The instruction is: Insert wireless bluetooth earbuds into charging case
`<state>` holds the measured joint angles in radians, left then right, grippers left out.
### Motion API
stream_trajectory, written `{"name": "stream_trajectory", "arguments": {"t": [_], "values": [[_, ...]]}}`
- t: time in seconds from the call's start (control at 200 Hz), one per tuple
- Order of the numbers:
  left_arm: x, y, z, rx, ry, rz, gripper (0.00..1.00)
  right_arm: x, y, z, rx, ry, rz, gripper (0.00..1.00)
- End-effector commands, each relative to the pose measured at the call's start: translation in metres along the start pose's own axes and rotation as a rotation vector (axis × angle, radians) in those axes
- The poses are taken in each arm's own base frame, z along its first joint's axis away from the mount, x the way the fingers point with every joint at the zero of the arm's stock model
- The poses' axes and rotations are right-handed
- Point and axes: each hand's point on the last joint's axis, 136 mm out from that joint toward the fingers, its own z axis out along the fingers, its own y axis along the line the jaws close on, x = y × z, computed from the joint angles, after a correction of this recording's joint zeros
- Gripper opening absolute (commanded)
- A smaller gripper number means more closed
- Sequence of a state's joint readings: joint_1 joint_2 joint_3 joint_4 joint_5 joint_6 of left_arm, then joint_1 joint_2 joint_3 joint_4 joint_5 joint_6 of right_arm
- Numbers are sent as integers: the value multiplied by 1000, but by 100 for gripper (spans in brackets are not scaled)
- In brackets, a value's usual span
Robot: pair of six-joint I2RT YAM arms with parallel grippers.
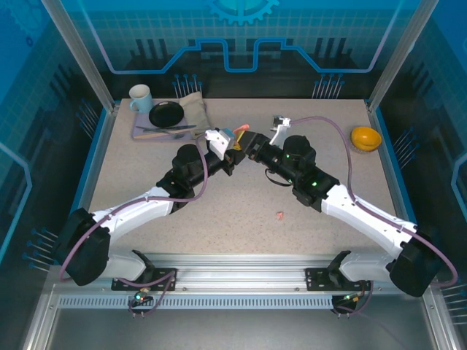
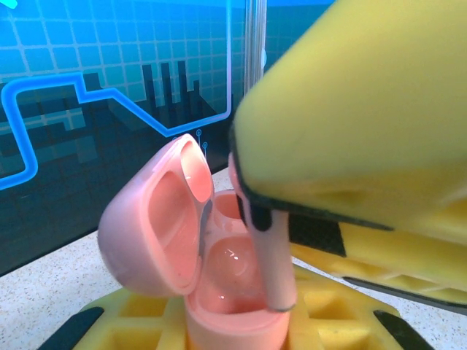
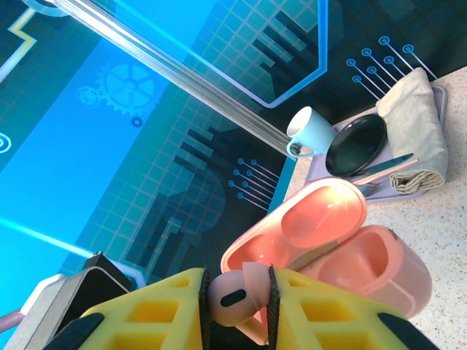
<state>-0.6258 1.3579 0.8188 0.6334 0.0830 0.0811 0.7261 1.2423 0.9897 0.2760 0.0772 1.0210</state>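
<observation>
Earbud (image 3: 233, 297) in right fingers (image 3: 157, 317) at open case (image 3: 350, 255).

Speckled beige tabletop (image 1: 219, 233) under left gripper (image 1: 230, 149) and right gripper (image 1: 248, 144). Beyond both: dark back wall (image 1: 146, 44) with blue circuit lines, gear emblem (image 1: 244, 9). Blue grid panels (image 1: 29, 109) flank either side. Aluminium posts (image 1: 76, 51) at far corners. Slotted rail (image 1: 233, 262) behind tools, along near edge. Light even, possibly overhead; shadows soft.
</observation>
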Motion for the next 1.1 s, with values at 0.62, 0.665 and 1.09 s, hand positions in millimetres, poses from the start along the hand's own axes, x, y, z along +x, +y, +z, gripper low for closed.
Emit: {"name": "stream_trajectory", "arguments": {"t": [0.62, 0.665, 1.09], "values": [[-30, -6, -4, 21, -72, 11, 0, 1, -15, 8, 77, -9, -108, 24], [-31, -6, -4, 19, -74, 9, 0, 3, -16, 9, 86, -3, -125, 23], [-41, -4, -6, 7, -94, 21, 0, 24, -31, 6, 142, 72, -167, 22]]}}
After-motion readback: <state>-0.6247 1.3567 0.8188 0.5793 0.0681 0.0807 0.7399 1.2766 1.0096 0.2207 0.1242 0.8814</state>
